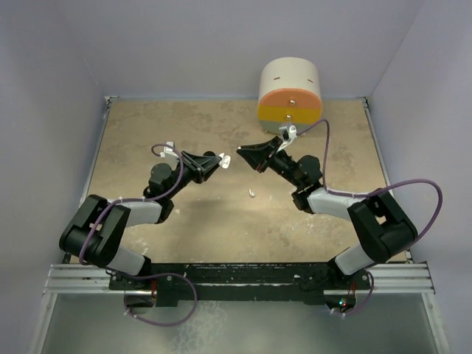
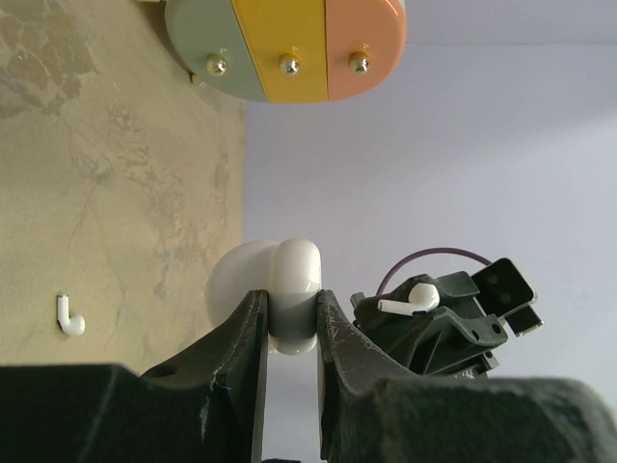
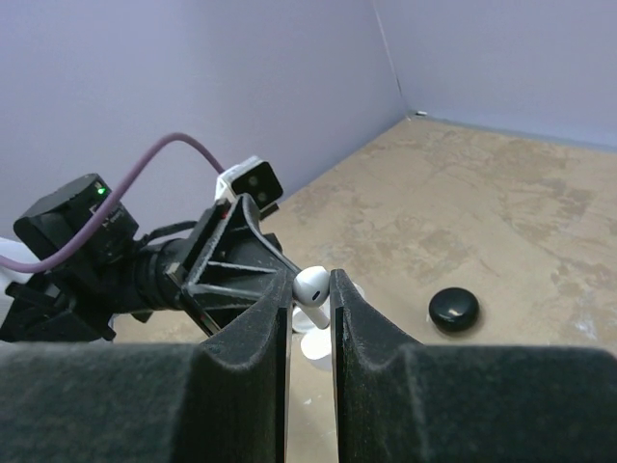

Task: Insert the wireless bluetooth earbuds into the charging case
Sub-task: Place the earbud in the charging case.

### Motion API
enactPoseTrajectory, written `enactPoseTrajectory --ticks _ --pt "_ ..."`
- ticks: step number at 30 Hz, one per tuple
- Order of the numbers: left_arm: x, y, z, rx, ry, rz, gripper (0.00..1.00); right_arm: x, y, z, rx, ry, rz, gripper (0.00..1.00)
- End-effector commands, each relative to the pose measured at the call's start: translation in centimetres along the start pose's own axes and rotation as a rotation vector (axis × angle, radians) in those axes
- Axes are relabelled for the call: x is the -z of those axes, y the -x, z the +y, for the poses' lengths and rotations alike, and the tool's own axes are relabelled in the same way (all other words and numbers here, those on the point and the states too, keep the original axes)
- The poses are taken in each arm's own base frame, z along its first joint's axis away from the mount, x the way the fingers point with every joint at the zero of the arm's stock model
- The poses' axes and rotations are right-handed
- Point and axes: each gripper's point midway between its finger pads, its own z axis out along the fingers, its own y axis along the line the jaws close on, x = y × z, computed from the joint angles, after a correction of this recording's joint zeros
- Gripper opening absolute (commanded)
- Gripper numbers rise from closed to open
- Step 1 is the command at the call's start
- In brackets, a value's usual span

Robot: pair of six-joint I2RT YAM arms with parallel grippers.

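Two white earbuds in view. Held earbud [image 3: 309,285]: pinched between the closed jaws of the right gripper [image 3: 310,292], above the table [image 1: 147,133]. Loose earbud [image 2: 69,317]: lying on the table. One white case [image 2: 289,275]: clamped by the left gripper [image 2: 290,307], near the held earbud. One black disc [image 3: 453,309]: on the table.
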Motion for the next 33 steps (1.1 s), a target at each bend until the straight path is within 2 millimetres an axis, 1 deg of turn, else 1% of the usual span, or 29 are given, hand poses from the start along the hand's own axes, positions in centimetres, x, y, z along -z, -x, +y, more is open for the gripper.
enactPoseTrajectory --ticks 1,11,23,33 --pt "-0.9 -0.8 -3.8 -0.026 -0.131 0.022 0.0 -0.3 2.0 2.4 0.06 0.1 -0.076 0.0" --pt "-1.2 -1.8 -5.0 -0.026 -0.16 0.037 0.0 -0.6 1.1 2.8 0.05 0.114 -0.058 0.0" --pt "-1.0 -2.1 -6.3 -0.031 -0.184 0.038 0.0 -0.6 -0.4 2.9 0.036 0.117 -0.036 0.0" --pt "-0.5 -2.2 -7.5 -0.026 -0.209 0.04 0.0 -0.6 -0.7 2.6 0.035 0.109 -0.034 0.0"
